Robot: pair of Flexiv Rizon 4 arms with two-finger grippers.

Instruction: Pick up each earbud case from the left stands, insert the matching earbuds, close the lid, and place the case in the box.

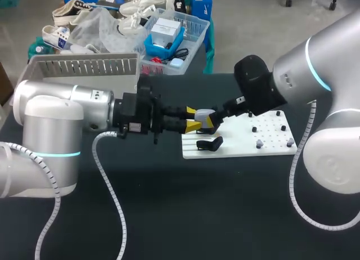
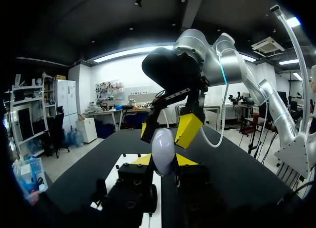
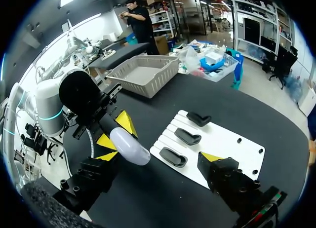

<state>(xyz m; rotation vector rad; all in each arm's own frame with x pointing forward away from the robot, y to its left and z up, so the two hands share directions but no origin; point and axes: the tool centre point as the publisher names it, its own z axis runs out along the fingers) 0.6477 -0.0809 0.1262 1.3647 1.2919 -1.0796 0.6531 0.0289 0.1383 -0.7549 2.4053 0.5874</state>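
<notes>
Your left gripper (image 2: 164, 160) is clamped on the pale earbud case (image 2: 163, 148), held above the table with its long axis pointing at your right gripper (image 3: 159, 156), whose wide-open, empty fingers flank its far end.

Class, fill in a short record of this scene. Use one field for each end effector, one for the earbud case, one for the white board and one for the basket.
Left end effector: shut on the earbud case
Right end effector: open, facing the left one, with the case close to one of its fingers
Earbud case: pale and rounded, held in the air over the white board's left end; lid looks closed
White board: carries three black stands, none holding a case
Grey basket: far left of the table, behind the left arm
</notes>
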